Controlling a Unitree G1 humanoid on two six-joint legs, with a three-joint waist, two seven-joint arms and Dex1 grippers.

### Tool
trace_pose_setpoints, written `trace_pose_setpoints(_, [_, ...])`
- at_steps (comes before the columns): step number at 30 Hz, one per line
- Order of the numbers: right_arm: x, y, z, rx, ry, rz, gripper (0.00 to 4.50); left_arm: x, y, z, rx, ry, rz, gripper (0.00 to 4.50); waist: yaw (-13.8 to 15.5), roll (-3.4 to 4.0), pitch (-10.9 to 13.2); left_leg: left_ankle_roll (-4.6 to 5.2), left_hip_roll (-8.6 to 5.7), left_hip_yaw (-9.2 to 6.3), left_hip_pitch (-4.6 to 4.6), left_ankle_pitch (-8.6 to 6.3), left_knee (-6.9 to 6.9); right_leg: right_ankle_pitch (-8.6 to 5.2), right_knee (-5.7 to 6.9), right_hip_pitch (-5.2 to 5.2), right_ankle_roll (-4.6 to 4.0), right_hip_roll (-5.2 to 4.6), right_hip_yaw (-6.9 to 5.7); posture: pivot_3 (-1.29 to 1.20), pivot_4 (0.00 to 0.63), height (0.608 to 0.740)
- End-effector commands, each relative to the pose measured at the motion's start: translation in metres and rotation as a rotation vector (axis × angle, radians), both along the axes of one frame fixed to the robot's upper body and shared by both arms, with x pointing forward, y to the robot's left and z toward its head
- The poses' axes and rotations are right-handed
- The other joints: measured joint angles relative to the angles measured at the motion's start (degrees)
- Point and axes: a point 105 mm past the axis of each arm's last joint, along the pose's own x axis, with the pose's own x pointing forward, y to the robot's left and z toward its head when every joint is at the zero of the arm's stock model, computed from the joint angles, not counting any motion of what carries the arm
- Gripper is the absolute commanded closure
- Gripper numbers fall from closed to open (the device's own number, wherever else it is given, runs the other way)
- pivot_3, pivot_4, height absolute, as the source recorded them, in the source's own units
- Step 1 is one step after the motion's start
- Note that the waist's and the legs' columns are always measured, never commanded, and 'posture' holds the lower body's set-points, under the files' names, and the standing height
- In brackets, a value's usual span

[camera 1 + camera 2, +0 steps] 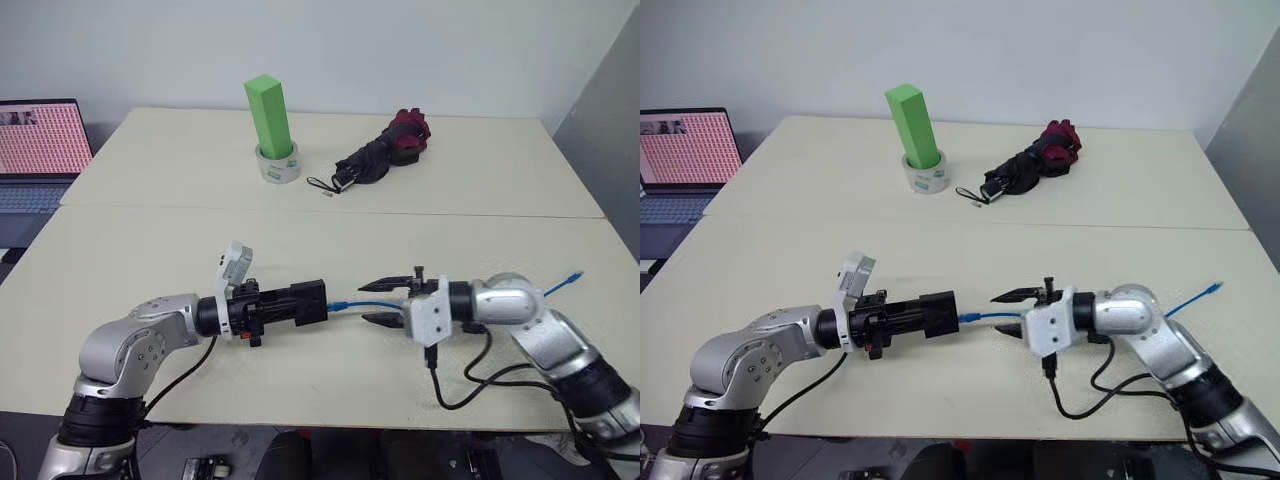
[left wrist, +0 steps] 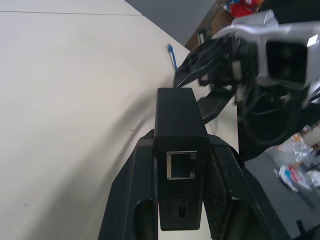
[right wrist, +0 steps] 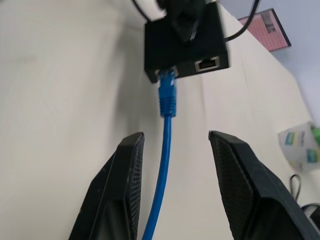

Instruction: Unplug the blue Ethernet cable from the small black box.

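So I see the pale table (image 1: 150, 260) spread under both arms, a laptop (image 1: 40, 150) off its far left edge. At the back a green block (image 1: 270, 115) stands upright in a tape roll (image 1: 277, 166), a folded umbrella (image 1: 385, 150) beside it. My left gripper (image 1: 300, 303) is clenched on the small black box (image 1: 308, 303), held above the table. The right gripper (image 1: 385, 300) has its fingers spread apart, straddling the blue Ethernet cable (image 3: 165, 150), whose plug sits at the box's port.
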Motion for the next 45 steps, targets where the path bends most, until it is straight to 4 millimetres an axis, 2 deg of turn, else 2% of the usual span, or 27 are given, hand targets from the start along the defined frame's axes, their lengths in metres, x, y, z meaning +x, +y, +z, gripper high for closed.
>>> trace_pose_setpoints(1, [-0.012,0.007,0.023,0.170,0.304,-0.034,2.32,-0.003,-0.006,0.015,0.004,-0.085,-0.077,3.73,0.0,0.00,0.0,0.00,0.00,0.00,0.01,0.00,0.00,0.00,0.01,0.00,0.00,0.00,0.00,0.00,0.150,0.740])
trace_pose_setpoints(3, [-0.009,0.014,0.023,0.233,0.452,-0.070,2.32,-0.006,-0.009,0.021,0.010,-0.113,-0.118,3.73,0.0,-0.01,0.0,0.00,0.00,-0.04,0.00,0.00,0.00,0.00,0.01,0.01,0.00,0.00,-0.03,0.00,0.150,0.740])
trace_pose_setpoints(9, [-0.008,0.024,0.016,0.253,0.644,-0.092,2.32,-0.009,-0.013,0.029,0.015,-0.147,-0.151,3.73,0.0,0.00,0.0,0.01,-0.04,-0.04,-0.05,-0.01,-0.01,0.00,-0.07,0.00,0.00,-0.01,0.00,0.00,0.150,0.740])
trace_pose_setpoints(15, [-0.008,0.027,0.014,0.244,0.739,-0.073,2.32,-0.011,-0.013,0.030,0.024,-0.158,-0.152,3.73,-0.1,0.00,0.0,0.02,-0.04,-0.03,-0.04,-0.01,-0.01,0.00,-0.06,-0.02,0.00,0.00,0.00,0.00,0.150,0.740])
trace_pose_setpoints(25, [-0.006,0.028,0.013,0.234,0.778,-0.064,2.32,-0.011,-0.014,0.029,0.019,-0.162,-0.146,3.73,-0.1,0.00,0.0,0.02,-0.04,-0.03,-0.04,-0.01,-0.02,0.00,-0.06,-0.03,0.00,0.00,-0.01,0.00,0.150,0.740])
trace_pose_setpoints(28, [-0.006,0.028,0.012,0.221,0.775,-0.064,2.78,-0.011,-0.015,0.029,0.015,-0.163,-0.145,3.73,-0.1,0.00,0.0,0.02,-0.04,-0.04,-0.05,-0.01,-0.02,0.00,-0.07,-0.02,0.00,0.00,-0.02,0.00,0.150,0.740])
trace_pose_setpoints(33, [-0.006,0.028,0.010,0.204,0.767,-0.060,3.96,-0.010,-0.015,0.029,0.009,-0.166,-0.144,3.73,-0.1,0.00,0.0,0.02,-0.04,-0.04,-0.04,-0.01,-0.02,0.00,-0.07,-0.03,0.00,0.00,-0.01,0.00,0.150,0.740])
trace_pose_setpoints(36, [-0.007,0.028,0.009,0.196,0.763,-0.055,4.46,-0.010,-0.016,0.029,0.005,-0.167,-0.144,3.73,-0.1,0.00,0.0,0.02,-0.04,-0.04,-0.05,-0.01,-0.02,0.00,-0.07,-0.03,0.00,0.00,-0.01,0.00,0.150,0.740])
trace_pose_setpoints(45, [-0.006,0.028,0.010,0.178,0.759,-0.040,4.46,-0.015,-0.018,0.027,0.012,-0.164,-0.169,3.73,-0.1,0.00,0.0,0.02,-0.04,-0.03,-0.05,-0.01,-0.02,0.00,-0.07,-0.02,0.00,0.00,-0.01,0.00,0.150,0.740])
